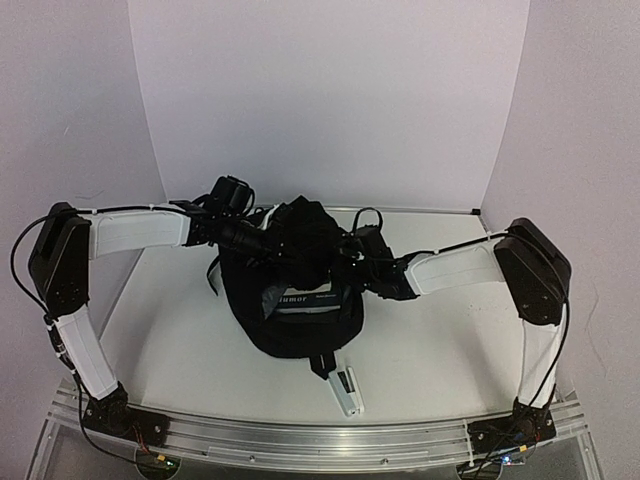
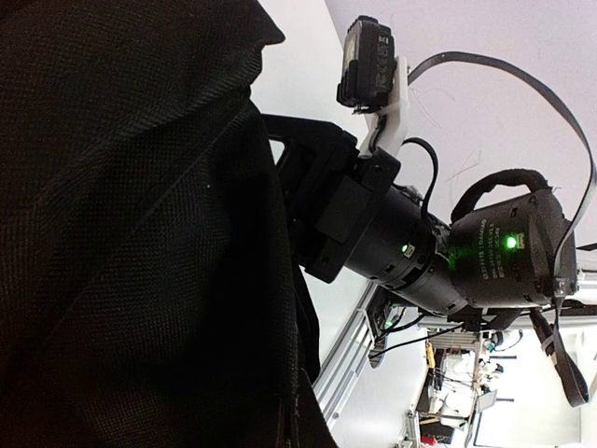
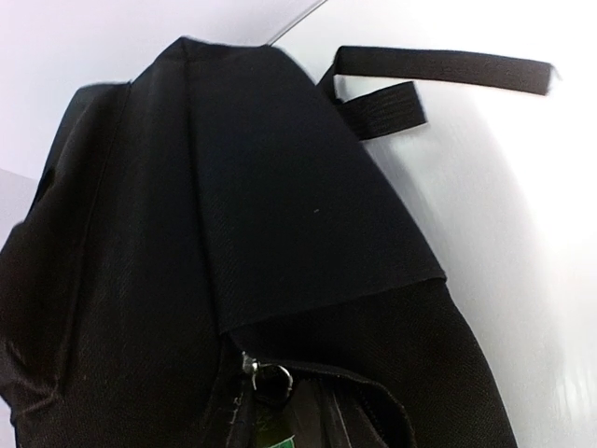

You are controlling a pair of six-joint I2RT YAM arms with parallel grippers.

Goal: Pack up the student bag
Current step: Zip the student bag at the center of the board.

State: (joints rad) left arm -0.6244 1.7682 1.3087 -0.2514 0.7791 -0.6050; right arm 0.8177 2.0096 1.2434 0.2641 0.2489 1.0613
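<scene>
Floppy, soft student bag: left end effector pinched shut, seemingly on its top fabric; right end effector, can't tell. Best grab near the zipper.

1 student bag is sitting on 1 table, 1 small white object is lying beside it, and 2 arms are reaching in: left arm, right arm.
</scene>
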